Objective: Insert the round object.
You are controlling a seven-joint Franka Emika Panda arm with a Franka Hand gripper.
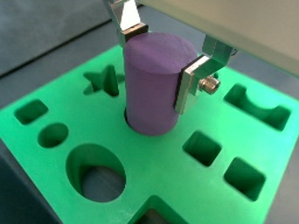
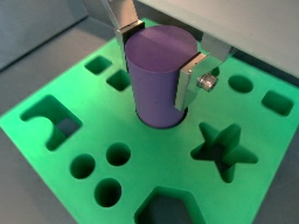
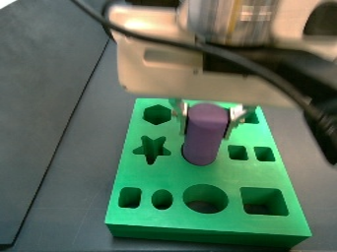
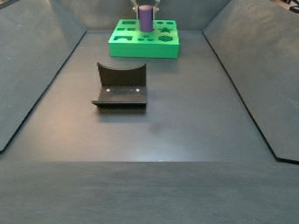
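The round object, a matte purple cylinder peg (image 1: 156, 83) (image 2: 160, 77), stands upright with its lower end in a round hole near the middle of the green board (image 1: 176, 179) (image 2: 70, 96). My gripper (image 1: 163, 54) (image 2: 159, 54) is shut on the peg near its top, one silver finger (image 1: 194, 83) on each side. In a side view the peg (image 3: 202, 133) rises from the board (image 3: 198, 219) under the gripper (image 3: 208, 110). In a side view the board (image 4: 145, 44) sits at the far end, with the peg (image 4: 145, 19) small on it.
The board has other cut-outs: a star (image 1: 103, 81) (image 2: 222, 149), a large oval hole (image 1: 96, 166), small round holes (image 2: 117, 156), square holes (image 1: 246, 175) and an arch (image 2: 49, 118). The dark fixture (image 4: 121, 86) stands on the grey floor in front of the board.
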